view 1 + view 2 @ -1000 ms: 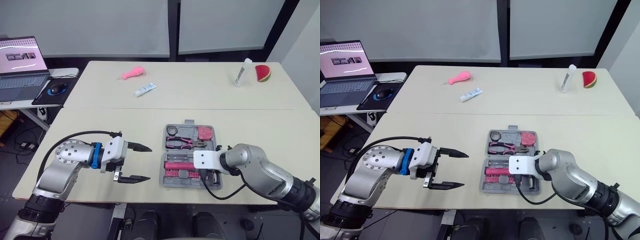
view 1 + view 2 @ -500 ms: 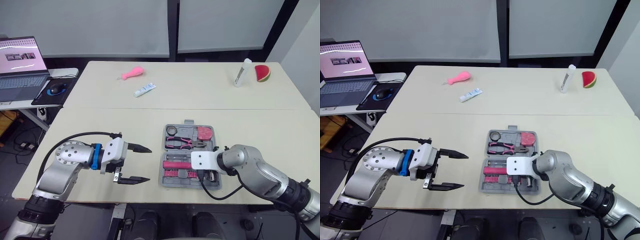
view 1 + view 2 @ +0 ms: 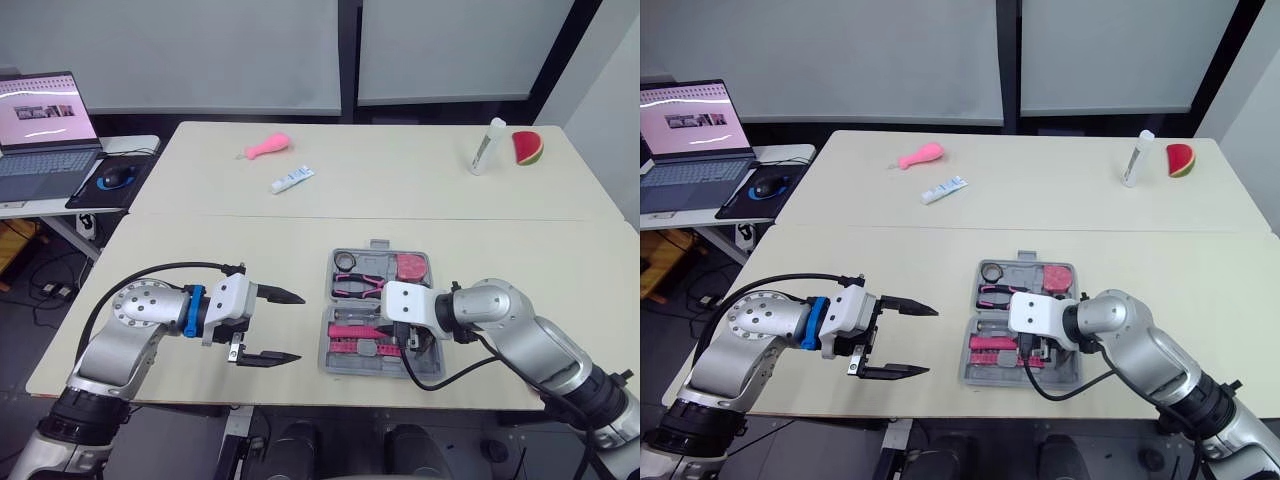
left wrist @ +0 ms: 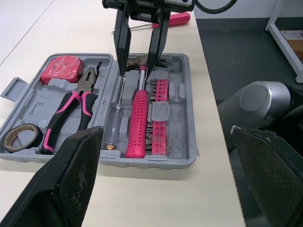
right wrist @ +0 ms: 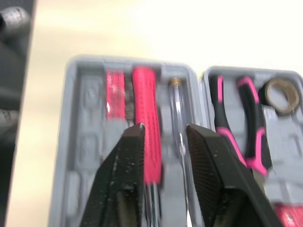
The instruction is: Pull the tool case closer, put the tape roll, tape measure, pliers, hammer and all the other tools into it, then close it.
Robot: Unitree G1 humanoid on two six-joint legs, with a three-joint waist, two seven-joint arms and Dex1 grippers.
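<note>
The grey tool case (image 3: 324, 345) lies open at the front middle of the table. In its far half lie the tape roll (image 4: 21, 136), the pink-handled pliers (image 4: 71, 111) and the red tape measure (image 4: 60, 68). Its near half holds the pink-handled hammer (image 4: 138, 118), a screwdriver (image 4: 116, 120) and pink bits (image 4: 160, 113). My right gripper (image 4: 136, 73) hangs open over that near half, its fingers straddling the hammer's neck. The hammer rests in its slot. My left gripper (image 3: 298, 327) stands open above the table, left of the case and apart from it.
On the far table lie a pink toy (image 3: 266, 148) and a white tube (image 3: 290, 180), with a white bottle (image 3: 486, 146) and a watermelon slice (image 3: 526, 147) at the far right. A laptop (image 3: 40, 125) and mouse (image 3: 115, 178) sit on a side desk to the left.
My right gripper has shifted from the case's front right edge to over the hammer in the near half. The left arm has stayed put.
</note>
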